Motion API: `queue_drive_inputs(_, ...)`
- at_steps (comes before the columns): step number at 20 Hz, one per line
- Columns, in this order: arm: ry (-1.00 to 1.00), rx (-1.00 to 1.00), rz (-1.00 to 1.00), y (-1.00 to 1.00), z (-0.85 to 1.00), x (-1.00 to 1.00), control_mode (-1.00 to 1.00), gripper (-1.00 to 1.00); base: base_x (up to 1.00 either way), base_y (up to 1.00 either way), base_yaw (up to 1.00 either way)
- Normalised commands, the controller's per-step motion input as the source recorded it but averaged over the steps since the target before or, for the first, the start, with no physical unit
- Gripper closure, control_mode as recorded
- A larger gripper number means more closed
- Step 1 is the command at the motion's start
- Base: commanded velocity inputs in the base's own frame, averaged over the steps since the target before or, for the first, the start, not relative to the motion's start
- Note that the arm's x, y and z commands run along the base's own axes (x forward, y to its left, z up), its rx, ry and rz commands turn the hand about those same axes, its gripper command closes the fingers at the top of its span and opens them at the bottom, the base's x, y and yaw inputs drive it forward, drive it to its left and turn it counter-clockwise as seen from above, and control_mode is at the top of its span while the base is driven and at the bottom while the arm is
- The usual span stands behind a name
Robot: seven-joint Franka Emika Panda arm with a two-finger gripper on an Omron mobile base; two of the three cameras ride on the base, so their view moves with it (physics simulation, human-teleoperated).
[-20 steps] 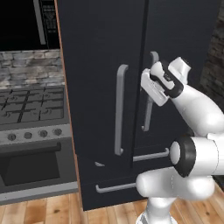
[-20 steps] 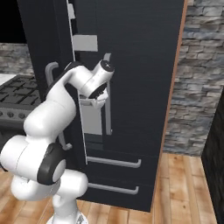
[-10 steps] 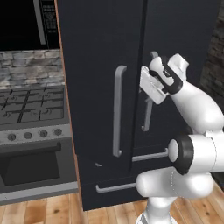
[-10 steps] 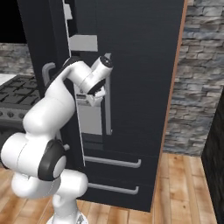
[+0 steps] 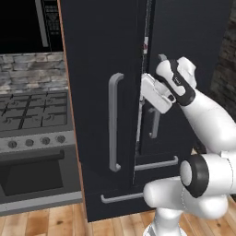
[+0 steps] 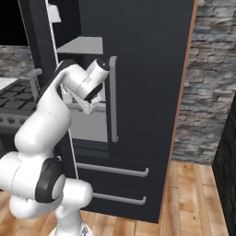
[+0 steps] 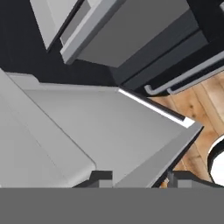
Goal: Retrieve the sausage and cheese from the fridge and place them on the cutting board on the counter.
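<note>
Fridge tall, matte black, long axis vertical; left door ajar, pale grey flat shelves inside, long silver handles. Stove grey, left of fridge. Gripper at door gap, fingertips straddling left door edge, apart.

Both base cameras sit behind the arm, left and right, facing forward and down at the fridge, sharing its doors, drawers and the stove. The hand camera looks close along the hand onto grey fridge shelves.
</note>
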Motion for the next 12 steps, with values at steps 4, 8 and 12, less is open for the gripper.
queue_drive_inputs(4,-0.05,0.0,0.2,0.83,-0.28,-0.5,-1.0,-1.0,0.0,0.0,0.0)
queue_drive_inputs(8,-0.07,0.0,0.15,0.88,-0.3,-0.43,-1.0,-1.0,0.0,0.0,0.0)
queue_drive_inputs(12,-0.04,0.0,0.09,0.94,-0.18,-0.25,-1.0,-1.0,0.0,0.0,0.0)
